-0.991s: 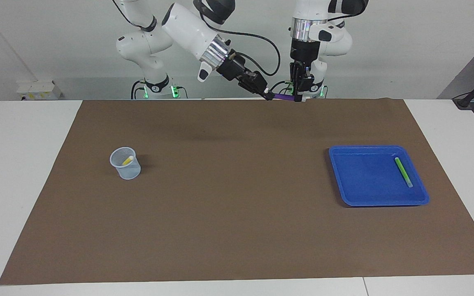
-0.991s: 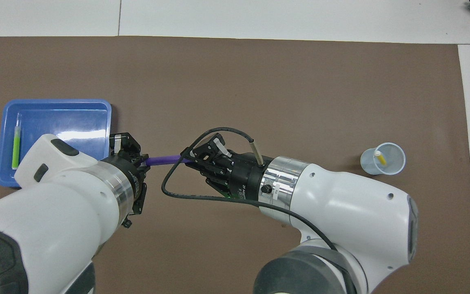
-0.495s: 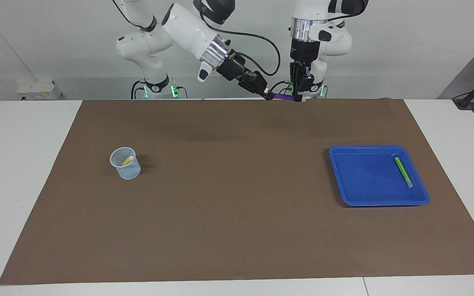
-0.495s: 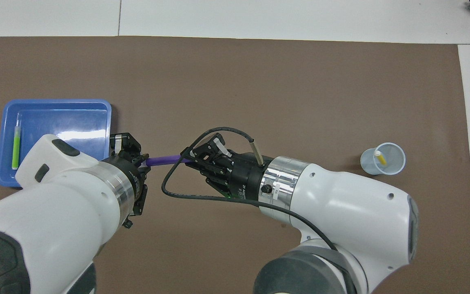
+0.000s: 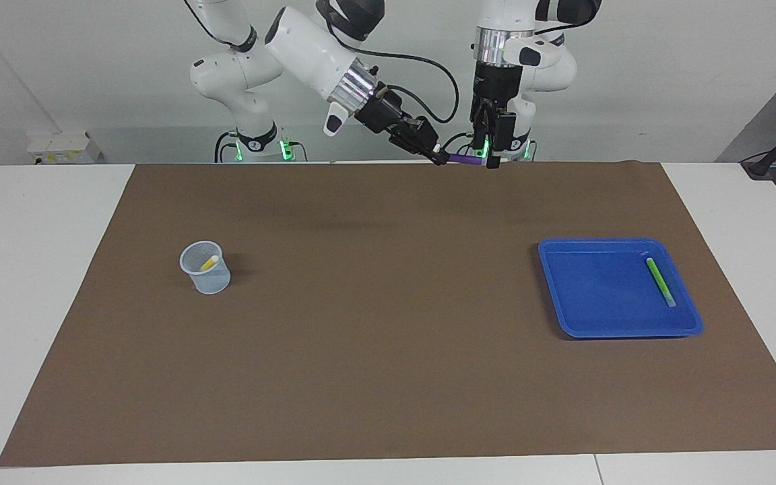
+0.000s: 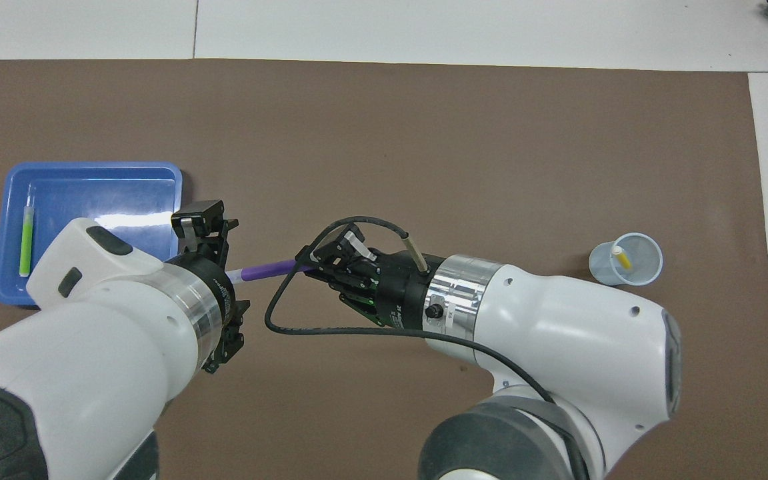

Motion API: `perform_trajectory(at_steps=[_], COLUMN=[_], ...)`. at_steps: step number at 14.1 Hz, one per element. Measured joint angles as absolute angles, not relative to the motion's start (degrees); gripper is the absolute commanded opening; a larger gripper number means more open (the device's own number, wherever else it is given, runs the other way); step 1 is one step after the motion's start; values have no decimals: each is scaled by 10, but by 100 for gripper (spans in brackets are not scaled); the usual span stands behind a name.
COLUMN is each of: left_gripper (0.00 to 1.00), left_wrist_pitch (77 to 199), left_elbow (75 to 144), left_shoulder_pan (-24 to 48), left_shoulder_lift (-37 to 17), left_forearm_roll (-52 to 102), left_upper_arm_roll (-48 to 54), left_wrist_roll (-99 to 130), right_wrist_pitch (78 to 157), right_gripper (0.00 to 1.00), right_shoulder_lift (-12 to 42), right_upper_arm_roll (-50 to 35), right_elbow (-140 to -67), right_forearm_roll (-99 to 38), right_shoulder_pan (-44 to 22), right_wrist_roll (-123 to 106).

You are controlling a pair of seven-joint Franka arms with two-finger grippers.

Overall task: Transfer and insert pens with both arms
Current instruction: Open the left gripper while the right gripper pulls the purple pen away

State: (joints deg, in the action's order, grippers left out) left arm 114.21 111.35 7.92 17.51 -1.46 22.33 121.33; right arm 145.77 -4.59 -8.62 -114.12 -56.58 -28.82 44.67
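Observation:
The purple pen [image 5: 463, 159] [image 6: 267, 269] hangs level in the air high over the middle of the mat. My right gripper [image 5: 440, 159] [image 6: 305, 265] is shut on one end of it. My left gripper [image 5: 490, 159] [image 6: 219, 270] points straight down at the pen's pale end, its fingers open and spread to either side. The green pen [image 5: 660, 281] [image 6: 26, 240] lies in the blue tray [image 5: 613, 333] [image 6: 91, 167]. The yellow pen [image 5: 209, 263] [image 6: 621, 257] leans inside the clear cup [image 5: 207, 277] [image 6: 644, 267].
A brown mat [image 5: 388, 377] covers the table. The cup stands toward the right arm's end and the tray toward the left arm's end. My two white arms, with green lights [image 5: 246, 87] at their bases, stand at the robots' edge of the table.
My left gripper has opened and let go of the purple pen's pale end, rising slightly. My right gripper keeps its hold and the pen has barely moved.

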Motion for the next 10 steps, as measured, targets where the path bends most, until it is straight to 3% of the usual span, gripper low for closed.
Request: perform_trajectory(at_steps=[5,10], left_gripper=[100,100], left_wrist_pitch=[1143,1141], left_elbow=[1121,1136], left_shoulder_pan=[79,78], left_shoulder_lift=[175,175], left_forearm_roll=[-15,27], left_upper_arm_roll=[203,119], left_wrist_roll=[1064,805], right_wrist_pitch=[1282,1131], right_gripper=[0,0], right_shoulder_lift=[-47,-58], right_upper_arm_roll=[-81,-80], right_elbow=[-1140,-1139], right_forearm_roll=[-411,-205], right_shoulder_pan=[-200,-133], right_wrist_roll=[302,93])
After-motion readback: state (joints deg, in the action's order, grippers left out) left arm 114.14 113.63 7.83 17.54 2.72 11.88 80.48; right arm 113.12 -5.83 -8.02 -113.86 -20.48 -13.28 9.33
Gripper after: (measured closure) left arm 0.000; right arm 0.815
